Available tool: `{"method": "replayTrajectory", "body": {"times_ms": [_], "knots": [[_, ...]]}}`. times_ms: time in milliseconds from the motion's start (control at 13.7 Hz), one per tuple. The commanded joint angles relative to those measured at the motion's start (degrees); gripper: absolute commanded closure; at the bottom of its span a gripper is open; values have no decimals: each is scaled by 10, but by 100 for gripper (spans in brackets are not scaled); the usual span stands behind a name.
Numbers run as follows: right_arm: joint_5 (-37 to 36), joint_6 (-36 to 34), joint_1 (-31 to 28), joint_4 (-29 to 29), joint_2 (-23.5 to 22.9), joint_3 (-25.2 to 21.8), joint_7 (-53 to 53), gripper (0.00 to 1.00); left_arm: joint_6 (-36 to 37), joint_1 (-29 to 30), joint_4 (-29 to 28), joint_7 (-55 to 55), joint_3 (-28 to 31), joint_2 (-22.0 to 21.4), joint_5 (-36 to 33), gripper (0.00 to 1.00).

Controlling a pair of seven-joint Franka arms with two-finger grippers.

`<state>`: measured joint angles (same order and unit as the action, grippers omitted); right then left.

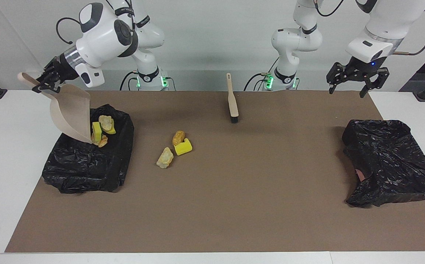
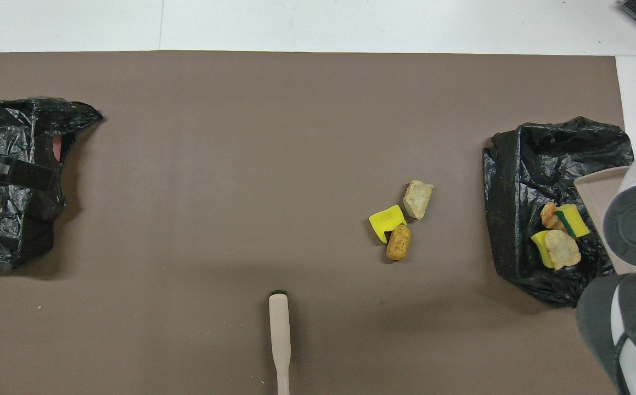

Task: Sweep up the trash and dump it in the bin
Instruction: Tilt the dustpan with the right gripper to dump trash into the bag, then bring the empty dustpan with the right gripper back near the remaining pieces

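Over bin (image 1: 87,165) at right arm's end of table, my right gripper (image 1: 47,81) clenched on dustpan (image 1: 71,113) handle, pan tipped. Four trash bits (image 1: 100,130) in bin, three more (image 1: 175,146) on mat beside bin. My left gripper (image 1: 357,75) released, raised, waiting. Brush (image 1: 232,99) on mat.

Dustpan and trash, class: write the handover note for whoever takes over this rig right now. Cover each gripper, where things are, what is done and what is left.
Right gripper: shut on the dustpan handle, pan tipped steeply over the bin at the right arm's end.
Left gripper: open, empty, in the air near the other bin.
Done: four trash bits lie in the bin.
Left: three bits on the mat, nearer mid-table; brush lies unheld, nearer the robots. Sweep and dump them.
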<state>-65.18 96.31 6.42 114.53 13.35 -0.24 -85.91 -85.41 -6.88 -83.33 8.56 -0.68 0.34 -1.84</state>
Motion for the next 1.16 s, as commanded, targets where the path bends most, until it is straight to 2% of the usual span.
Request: {"method": "replayTrajectory", "body": {"times_ms": [0, 218, 509, 873, 1091], "knots": [[46, -72, -3, -40, 7, 31, -21, 100, 16, 21, 14, 7, -22, 1, 7, 0], [140, -115, -2, -84, 10, 53, 28, 100, 12, 20, 12, 4, -22, -1, 8, 0], [318, -131, -2, -89, 11, 84, 243, 100, 17, 25, 10, 2, -16, -4, 7, 0], [522, -120, -1, -89, -17, 127, 639, 100, 17, 26, 10, 2, -11, -4, 7, 0], [572, -65, -1, -91, -75, 224, 905, 100, 17, 27, 10, 2, -11, -4, 7, 0]]}}
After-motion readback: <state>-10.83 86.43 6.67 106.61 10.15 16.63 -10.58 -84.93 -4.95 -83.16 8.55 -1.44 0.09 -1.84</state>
